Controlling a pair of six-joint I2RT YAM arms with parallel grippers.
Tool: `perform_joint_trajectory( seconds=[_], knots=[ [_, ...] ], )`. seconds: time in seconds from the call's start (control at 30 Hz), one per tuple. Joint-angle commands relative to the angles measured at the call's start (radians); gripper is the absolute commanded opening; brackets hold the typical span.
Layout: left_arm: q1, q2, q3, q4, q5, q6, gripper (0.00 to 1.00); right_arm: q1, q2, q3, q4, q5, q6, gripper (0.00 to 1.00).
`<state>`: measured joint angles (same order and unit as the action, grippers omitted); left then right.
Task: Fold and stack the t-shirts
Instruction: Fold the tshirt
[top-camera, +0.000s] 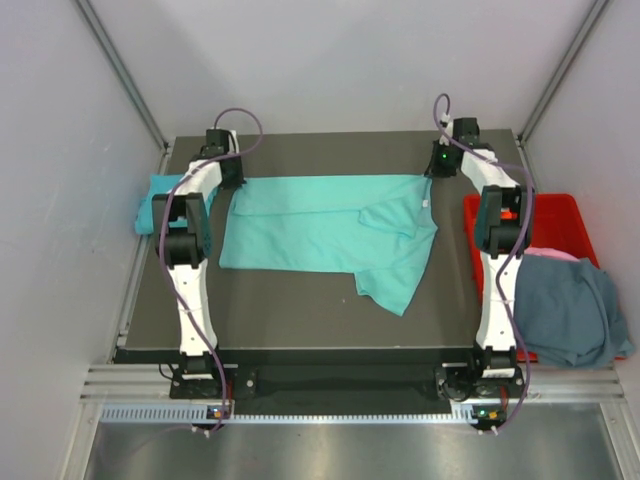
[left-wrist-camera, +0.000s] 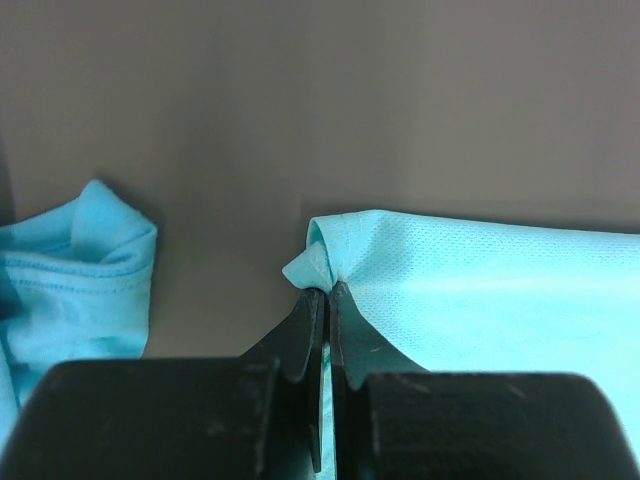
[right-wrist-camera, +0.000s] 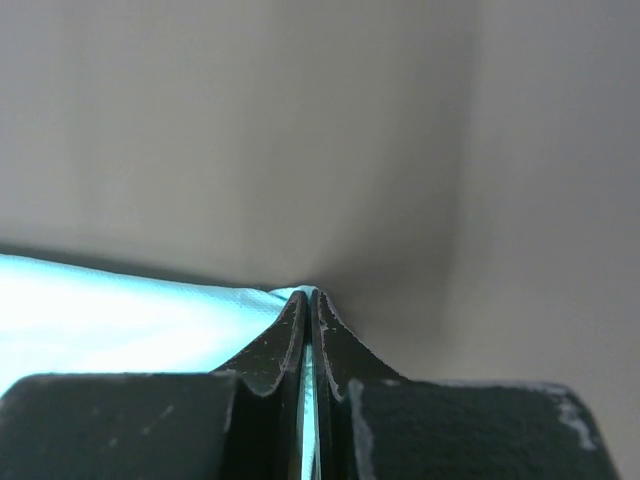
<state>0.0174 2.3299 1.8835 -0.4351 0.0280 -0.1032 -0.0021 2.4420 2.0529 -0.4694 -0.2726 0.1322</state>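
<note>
Mint-teal t-shirt (top-camera: 320, 225), crosswise, long axis left to right

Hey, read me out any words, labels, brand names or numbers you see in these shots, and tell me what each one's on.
No text can be read in any view.
The small white tag at the far right edge of the mint-teal t-shirt: too small to read.
The red crate, grey-blue t-shirt and cyan-blue t-shirt: no print visible.
</note>
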Motion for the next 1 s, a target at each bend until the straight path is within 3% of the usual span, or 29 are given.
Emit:
perform_joint_trajectory(
  seconds=[0.0, 0.07, 0.13, 0.17, 0.2, 0.23, 0.33, 0.47, 0.57, 0.7, 0.87, 0.97],
  knots=[
    [-0.008, 0.032, 0.04, -0.005, -0.019, -0.006, 0.0, -0.021, 0.012, 0.062, -0.009, 0.027, -0.003, 0.0],
    [-0.01, 0.026, 0.046, -0.008, -0.019, -0.001, 0.01, -0.021, 0.003, 0.062, -0.008, 0.024, -0.008, 0.0],
    [-0.013, 0.013, 0.048, -0.014, -0.019, 0.002, 0.13, -0.021, -0.014, 0.05, -0.005, 0.01, -0.019, 0.09],
    [-0.013, 0.0, 0.046, -0.03, -0.007, 0.0, 0.33, -0.021, -0.029, 0.037, 0.001, 0.01, -0.022, 0.16],
    [-0.013, -0.029, 0.043, -0.033, 0.003, -0.003, 0.41, -0.021, -0.079, -0.014, 0.015, 0.012, -0.026, 0.34],
    [-0.013, -0.081, 0.019, -0.025, 0.018, -0.01, 0.5, -0.021, -0.15, -0.049, 0.056, 0.015, -0.035, 0.41],
    [-0.013, -0.171, -0.045, -0.016, 0.032, -0.021, 0.54, -0.019, -0.266, -0.196, 0.138, 0.023, -0.054, 0.57],
    [-0.01, -0.408, -0.187, 0.018, 0.052, -0.033, 0.57, -0.006, -0.513, -0.361, 0.179, 0.012, -0.124, 0.61],
    [-0.01, -0.582, -0.378, 0.133, 0.069, -0.032, 0.62, 0.029, -0.689, -0.531, 0.221, -0.01, -0.241, 0.61],
    [-0.011, -0.708, -0.522, 0.145, 0.073, 0.003, 0.62, 0.105, -0.888, -0.843, 0.293, 0.018, -0.422, 0.6],
    [-0.011, -0.854, -0.684, 0.167, 0.049, 0.085, 0.62, 0.301, -1.093, -1.121, 0.319, 0.065, -0.658, 0.59],
    [-0.011, -0.934, -0.788, 0.183, 0.047, 0.096, 0.62, 0.421, -1.178, -1.246, 0.307, 0.087, -0.719, 0.58]
  ],
)
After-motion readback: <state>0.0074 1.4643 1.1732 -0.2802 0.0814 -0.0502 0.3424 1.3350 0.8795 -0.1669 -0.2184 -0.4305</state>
